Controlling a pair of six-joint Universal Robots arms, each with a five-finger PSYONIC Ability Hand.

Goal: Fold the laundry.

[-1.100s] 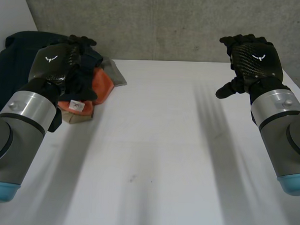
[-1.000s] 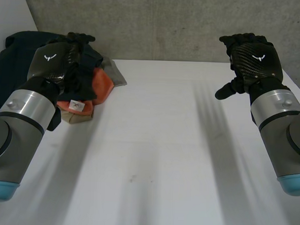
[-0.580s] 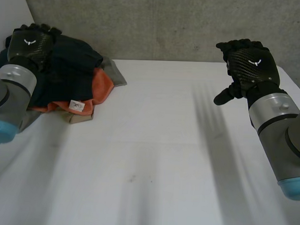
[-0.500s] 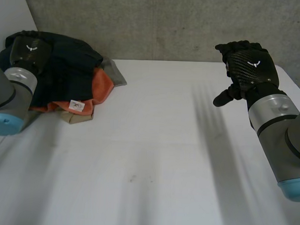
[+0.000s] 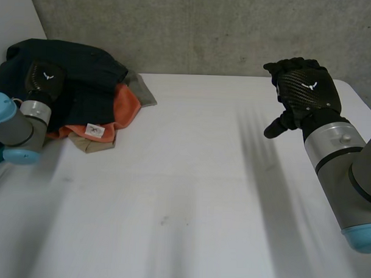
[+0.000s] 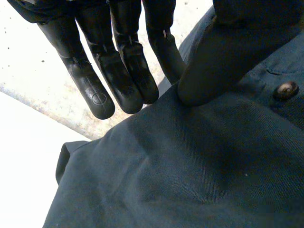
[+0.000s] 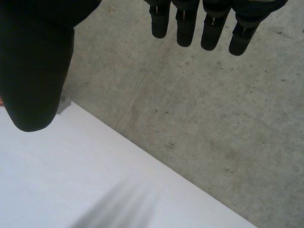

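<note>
At the table's (image 5: 189,194) far left corner, the left hand (image 5: 44,79) lies on the laundry pile. Its fingers (image 6: 121,71) are straight and reach past the edge of a dark navy garment (image 6: 190,166), the thumb tip pressing the cloth near a button (image 6: 286,89). Beneath the navy garment (image 5: 84,65) lie an orange piece (image 5: 127,105) with a white label (image 5: 95,130), a tan piece (image 5: 94,145) and a grey piece (image 5: 143,90). The right hand (image 5: 306,88) hovers above the far right of the table, empty, fingers loosely extended and thumb (image 7: 33,71) apart. The white tabletop (image 7: 71,180) meets a grey concrete wall (image 5: 207,30); a white wall (image 5: 13,17) adjoins it at the left.
</note>
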